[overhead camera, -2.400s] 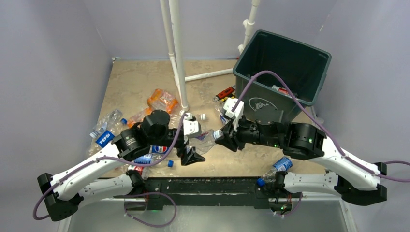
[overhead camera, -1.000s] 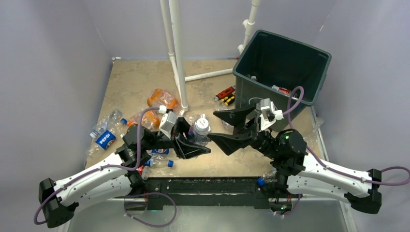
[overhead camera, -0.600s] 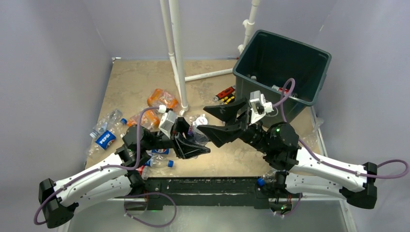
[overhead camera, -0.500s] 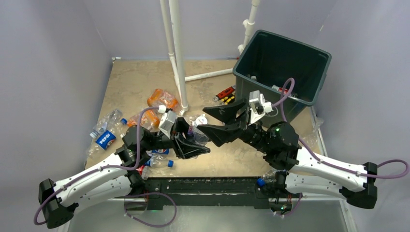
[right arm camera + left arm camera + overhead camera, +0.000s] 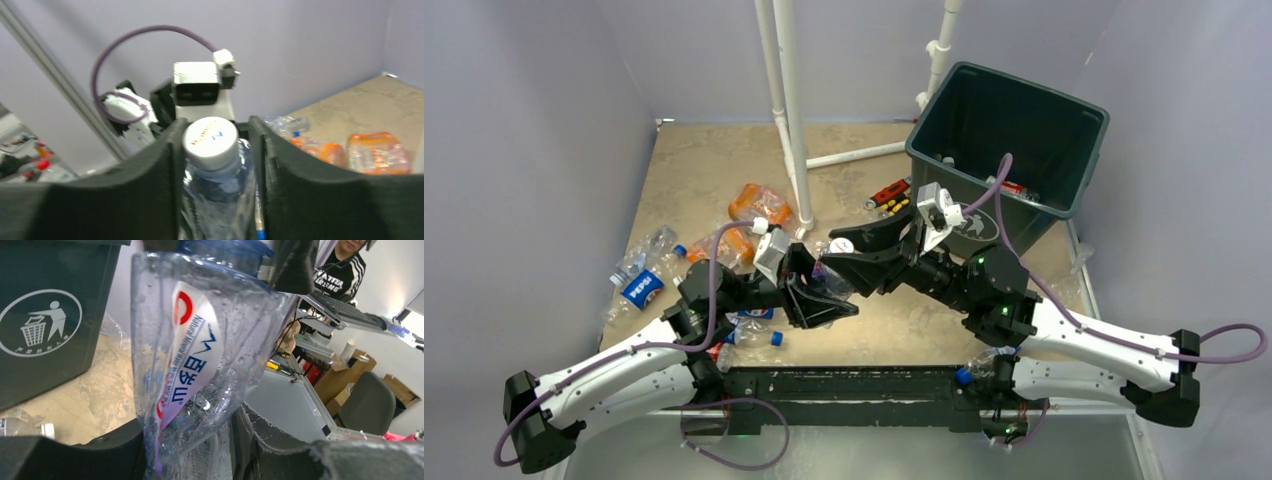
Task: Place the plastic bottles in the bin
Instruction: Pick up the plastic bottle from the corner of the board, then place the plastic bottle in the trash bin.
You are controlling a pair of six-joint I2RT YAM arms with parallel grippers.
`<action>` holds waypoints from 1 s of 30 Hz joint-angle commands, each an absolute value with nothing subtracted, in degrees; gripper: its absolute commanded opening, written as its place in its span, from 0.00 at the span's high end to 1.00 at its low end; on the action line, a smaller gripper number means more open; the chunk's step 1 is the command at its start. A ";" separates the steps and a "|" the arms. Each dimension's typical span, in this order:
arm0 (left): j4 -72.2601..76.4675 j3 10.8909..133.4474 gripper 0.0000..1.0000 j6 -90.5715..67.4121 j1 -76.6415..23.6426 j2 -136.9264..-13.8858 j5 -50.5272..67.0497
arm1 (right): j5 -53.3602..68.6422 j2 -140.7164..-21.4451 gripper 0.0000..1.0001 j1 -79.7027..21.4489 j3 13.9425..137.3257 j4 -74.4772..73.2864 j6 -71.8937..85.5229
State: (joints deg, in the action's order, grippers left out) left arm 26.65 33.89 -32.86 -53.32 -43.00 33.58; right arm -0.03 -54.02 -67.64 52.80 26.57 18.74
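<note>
A clear crushed bottle [image 5: 836, 283] with a white cap hangs above the table's middle, between both grippers. My left gripper [image 5: 832, 292] is shut on its lower body; in the left wrist view the bottle [image 5: 200, 340] with its red and blue label rises from between the black fingers. My right gripper [image 5: 832, 256] has come from the right and its fingers lie against both sides of the bottle's neck [image 5: 210, 137], just under the cap. The dark bin [image 5: 1009, 130] stands at the back right, its trash symbol [image 5: 40, 322] facing the left wrist camera.
Orange-labelled bottles [image 5: 764, 205] and a Pepsi bottle [image 5: 639, 285] lie at the left. Another bottle [image 5: 999, 345] rests by the right arm's base. Red and yellow tools [image 5: 889, 192] lie before the bin. White pipes [image 5: 789, 100] rise behind the middle.
My right gripper has swung left to the bottle's cap end and its wide-open fingers have closed in on the neck. The left gripper has held the bottle still.
</note>
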 commanded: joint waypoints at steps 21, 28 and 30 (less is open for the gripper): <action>-3.43 33.92 0.03 -36.26 -53.70 -14.73 -20.88 | -57.70 -46.47 1.00 -67.41 77.85 14.10 -18.17; -5.65 30.97 0.01 -40.83 -53.75 -11.23 -27.64 | -66.16 -55.69 1.00 -66.59 81.78 48.63 -55.29; -4.04 29.36 0.01 -42.99 -53.63 -12.31 -26.79 | -65.89 -60.24 1.00 -63.57 86.33 46.77 -55.47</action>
